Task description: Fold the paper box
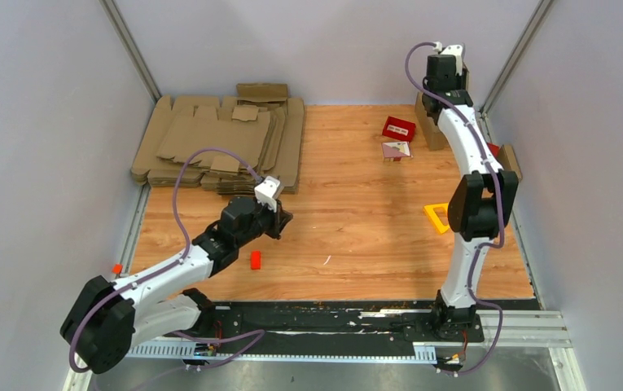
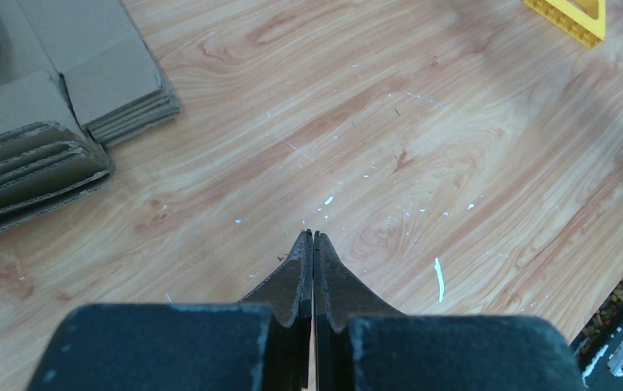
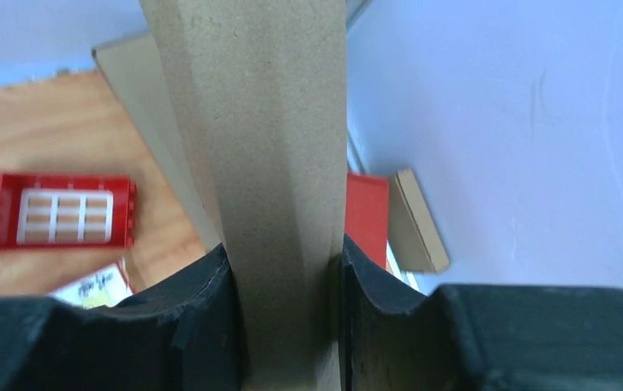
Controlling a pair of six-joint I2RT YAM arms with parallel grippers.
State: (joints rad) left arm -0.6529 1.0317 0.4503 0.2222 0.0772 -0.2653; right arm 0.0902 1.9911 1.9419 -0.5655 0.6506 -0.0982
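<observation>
Right tool [image 3: 284, 262] clamps paper box [image 3: 251, 122] — left tool [image 2: 313, 244] closed

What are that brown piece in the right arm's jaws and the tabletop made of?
The paper box: matte brown cardboard, by its fibrous, unprinted face. The tabletop: smooth wood-grain surface with a slight sheen, probably laminate, though solid wood is possible.

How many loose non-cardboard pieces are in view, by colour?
Red: 3 (red box, small red block, red piece by the right wall)
Yellow: 1 (triangular frame)
White with print: 1 (small printed box)
Orange-red: 1 (small stub at the left edge)
Total: 6
</observation>
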